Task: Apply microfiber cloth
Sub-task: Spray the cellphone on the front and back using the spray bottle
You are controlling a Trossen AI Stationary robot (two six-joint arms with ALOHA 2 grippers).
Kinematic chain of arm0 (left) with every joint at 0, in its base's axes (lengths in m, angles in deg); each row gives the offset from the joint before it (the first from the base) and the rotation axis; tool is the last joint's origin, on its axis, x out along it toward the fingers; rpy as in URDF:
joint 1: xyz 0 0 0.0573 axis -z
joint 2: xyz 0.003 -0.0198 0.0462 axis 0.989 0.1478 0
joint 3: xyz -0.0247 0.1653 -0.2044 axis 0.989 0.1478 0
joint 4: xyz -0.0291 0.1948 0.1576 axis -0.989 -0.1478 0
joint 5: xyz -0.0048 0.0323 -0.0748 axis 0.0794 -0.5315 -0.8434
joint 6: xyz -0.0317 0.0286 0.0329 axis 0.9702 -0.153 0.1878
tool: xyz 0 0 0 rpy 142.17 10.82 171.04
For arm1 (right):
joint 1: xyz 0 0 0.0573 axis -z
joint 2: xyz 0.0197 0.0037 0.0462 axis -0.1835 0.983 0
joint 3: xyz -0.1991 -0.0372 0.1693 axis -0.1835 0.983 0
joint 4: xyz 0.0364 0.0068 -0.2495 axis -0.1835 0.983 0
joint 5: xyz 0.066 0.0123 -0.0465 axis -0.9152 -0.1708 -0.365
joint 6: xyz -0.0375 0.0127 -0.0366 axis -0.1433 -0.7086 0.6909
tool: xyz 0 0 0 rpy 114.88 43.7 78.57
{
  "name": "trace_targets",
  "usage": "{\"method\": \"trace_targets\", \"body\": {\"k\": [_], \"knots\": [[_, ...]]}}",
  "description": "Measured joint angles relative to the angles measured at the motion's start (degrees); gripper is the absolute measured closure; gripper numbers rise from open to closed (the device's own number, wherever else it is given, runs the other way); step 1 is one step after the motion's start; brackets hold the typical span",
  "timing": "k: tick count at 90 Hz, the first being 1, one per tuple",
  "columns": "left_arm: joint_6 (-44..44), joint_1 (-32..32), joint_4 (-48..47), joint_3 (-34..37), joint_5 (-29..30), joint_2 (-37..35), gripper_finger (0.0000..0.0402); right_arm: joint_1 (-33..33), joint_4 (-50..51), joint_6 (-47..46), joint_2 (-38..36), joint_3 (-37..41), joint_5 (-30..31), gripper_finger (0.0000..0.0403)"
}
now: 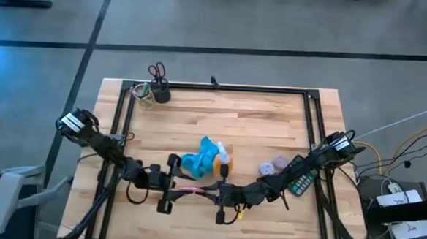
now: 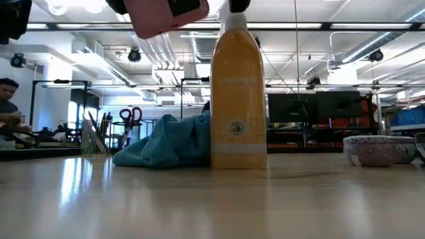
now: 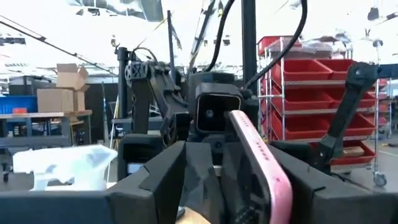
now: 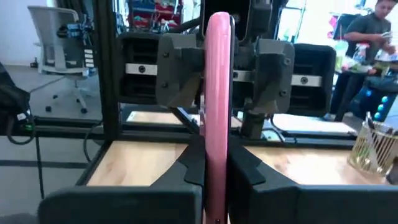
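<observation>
The counter (image 1: 258, 114) carries the microfiber cloth (image 1: 198, 160) near its centre, slightly toward the front edge. A spray bottle (image 1: 224, 159) stands upright, touching the cloth on its right side. Right of the bottle sit two small bowls (image 1: 272, 166), and further right a calculator lies beside the right arm. At the back left corner stands a cup (image 1: 160, 95) holding scissors (image 1: 157, 72), with a second holder (image 1: 142, 95) just left of it. In front of the cloth, the left gripper (image 1: 188, 190) and right gripper (image 1: 211, 192) face each other, both closed on a phone (image 1: 197, 190) between them, held above the counter.
</observation>
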Motion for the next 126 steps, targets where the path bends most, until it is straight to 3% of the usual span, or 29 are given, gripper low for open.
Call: {"method": "trace_targets", "body": {"k": [25, 44, 58, 74, 94, 105, 126], "knots": [[-2.5, -0.3, -0.2, -0.5, -0.1, -0.2, 0.0302, 0.8, 0.4, -1.8, 0.0, -0.2, 0.0, 0.0393], [-2.6, -0.6, -1.4, -1.2, 0.1, -0.3, 0.0384, 1.5, 0.5, -2.6, 0.0, -0.2, -0.1, 0.0388], [-3.9, -0.7, -6.5, -1.3, 2.5, -3.3, 0.0384, 2.0, 0.5, -2.5, 0.0, -0.2, 0.3, 0.0359], [-1.9, -0.7, -17.4, -1.3, 3.9, -8.3, 0.039, 2.0, 0.6, -3.4, 0.0, -0.3, 5.2, 0.0322], [0.9, -0.3, -26.0, -1.3, 3.7, -12.0, 0.039, 0.9, 2.8, 0.6, -1.0, -1.9, 5.4, 0.0294], [2.5, -0.3, -27.5, -1.3, 5.1, -12.6, 0.039, -0.8, 12.9, 2.3, -4.7, -3.8, 5.4, 0.0287], [2.0, -0.7, -28.8, -1.2, 17.0, -12.2, 0.039, -4.0, 49.3, -3.3, -15.6, -10.5, 5.1, 0.0295]]}}
